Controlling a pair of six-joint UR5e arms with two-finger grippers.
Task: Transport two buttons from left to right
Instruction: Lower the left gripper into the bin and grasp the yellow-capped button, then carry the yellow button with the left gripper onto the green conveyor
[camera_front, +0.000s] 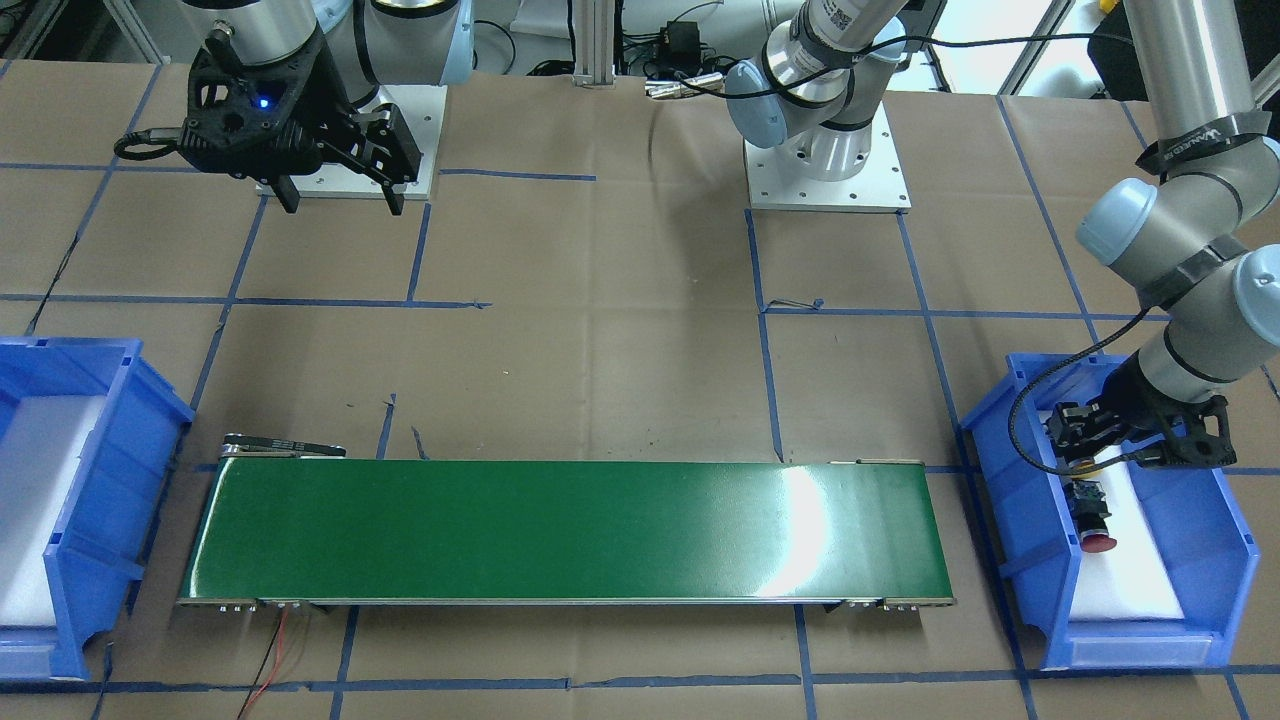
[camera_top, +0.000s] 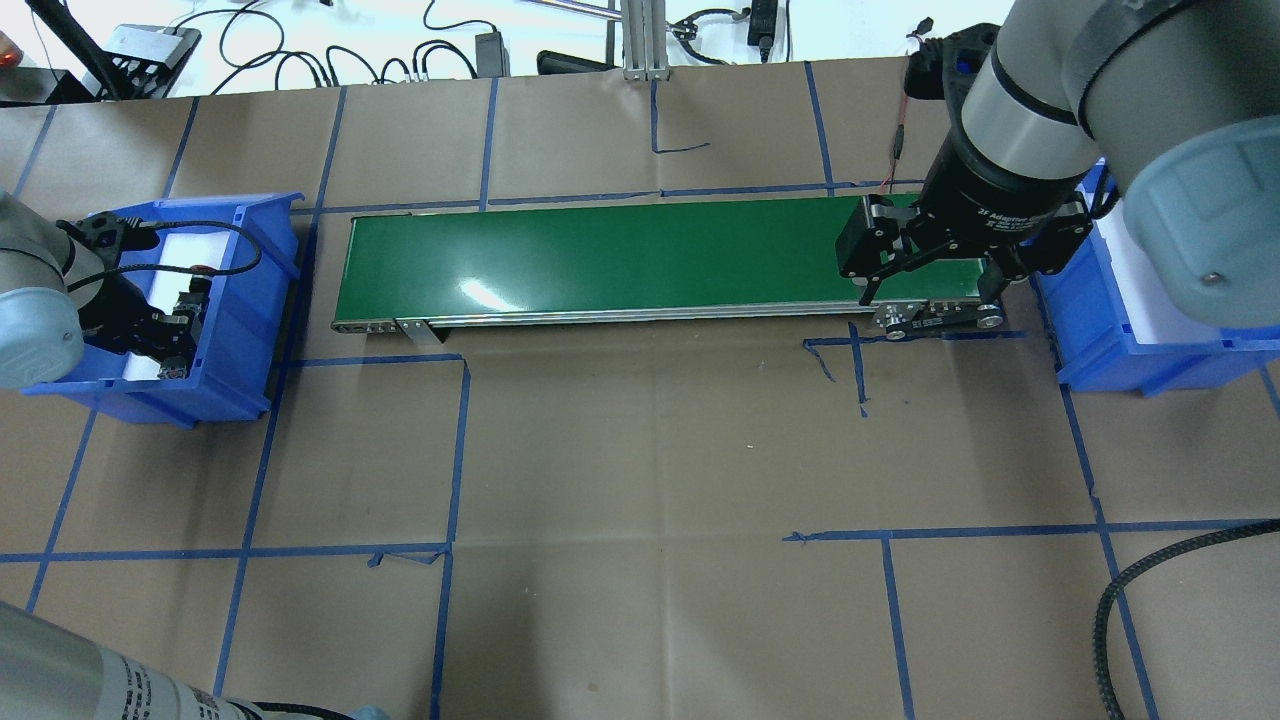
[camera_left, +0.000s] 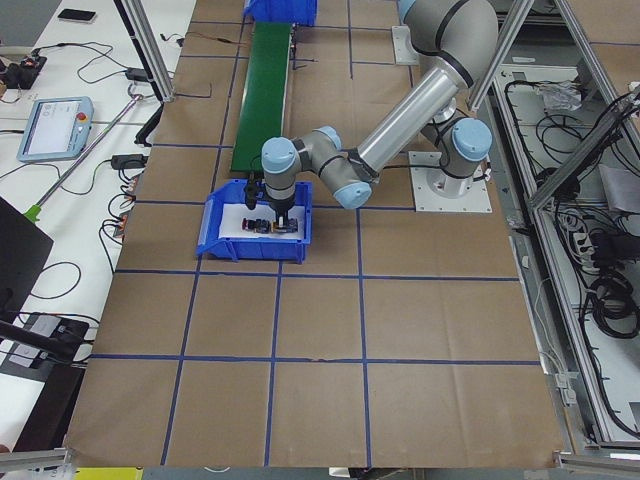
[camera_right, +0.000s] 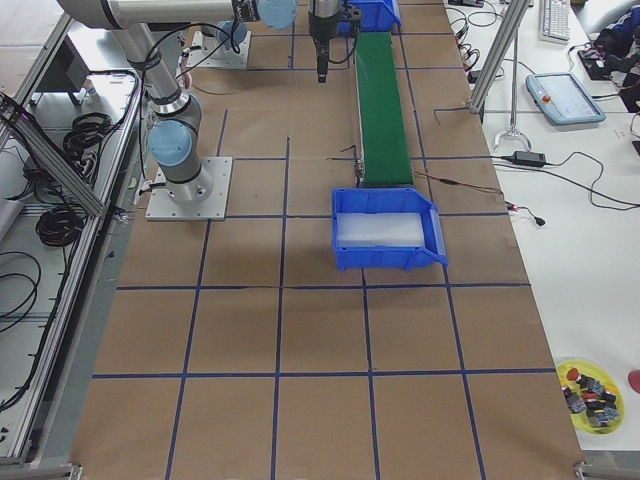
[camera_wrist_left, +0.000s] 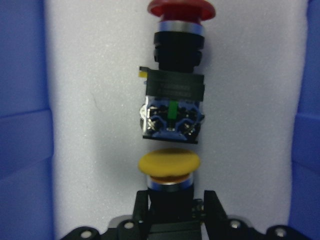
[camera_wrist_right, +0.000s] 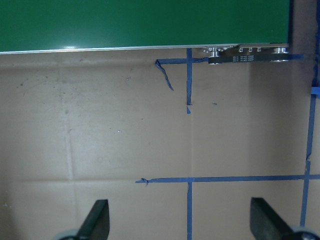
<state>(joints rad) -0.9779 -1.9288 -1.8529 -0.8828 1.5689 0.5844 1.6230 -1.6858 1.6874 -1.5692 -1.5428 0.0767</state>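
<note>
The yellow button (camera_wrist_left: 169, 164) and the red button (camera_wrist_left: 180, 30) lie in a line on white foam in the left blue bin (camera_front: 1220, 540). My left gripper (camera_wrist_left: 175, 200) is down in that bin, its two fingers (camera_wrist_left: 142, 210) shut against the yellow button's black body, just behind the cap. In the front view the left gripper (camera_front: 1080, 445) is beside the red button (camera_front: 1097, 525). My right gripper (camera_wrist_right: 180, 220) is open and empty, hanging over the bare table by the conveyor's right end (camera_top: 930, 295).
A green conveyor belt (camera_front: 560, 530) runs between the left bin and the right blue bin (camera_front: 90, 480), which holds only white foam. Brown paper with blue tape lines covers the table. A cable loops over the left bin's rim (camera_top: 240, 250).
</note>
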